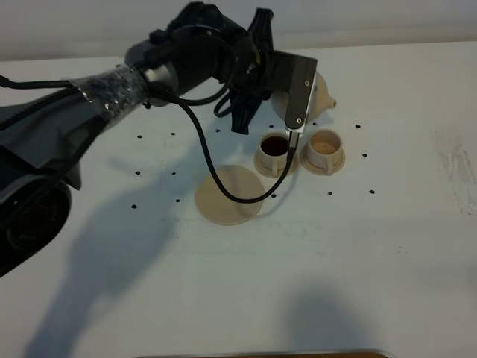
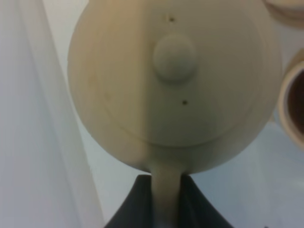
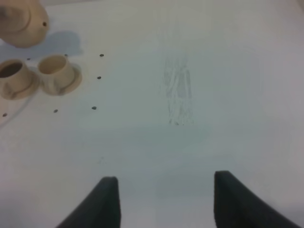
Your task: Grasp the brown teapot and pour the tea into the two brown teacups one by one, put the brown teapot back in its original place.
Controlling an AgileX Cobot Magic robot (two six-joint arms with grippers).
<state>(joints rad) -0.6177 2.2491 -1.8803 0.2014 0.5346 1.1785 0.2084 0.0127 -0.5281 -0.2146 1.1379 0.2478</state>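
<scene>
Brown teapot [image 1: 323,91]: held off the table, beyond the two teacups, well clear of its large saucer. In the exterior view the arm's wrist hides most of it; the spout points right.
Left gripper [image 2: 165,181]: dark jaws closed narrow on the teapot's handle [image 2: 166,190], one finger on each side of the loop.
Lid [image 2: 175,58]: seated, with a round knob and two tiny dark specks on its surface.
Dark-filled teacup [image 1: 274,148]: upright on its small saucer, with dark liquid inside; it is the one nearer the large saucer.
Second teacup [image 1: 326,144]: upright on its own small saucer, just beside the first, with a pale interior. I cannot tell whether it holds tea.
Large saucer [image 1: 223,200]: bare, flat on the table [image 1: 387,246], near the dark-filled teacup on the camera side.
Cable [image 1: 209,160]: a black loop hangs from the left arm, and its low end crosses the large saucer's rim in the exterior view.
Right gripper [image 3: 164,199]: jaws wide apart with nothing between them, above bare table well apart from the cups.
Marks: small black dots [image 1: 139,173] are scattered over the tabletop. No lettering is legible on any item.
</scene>
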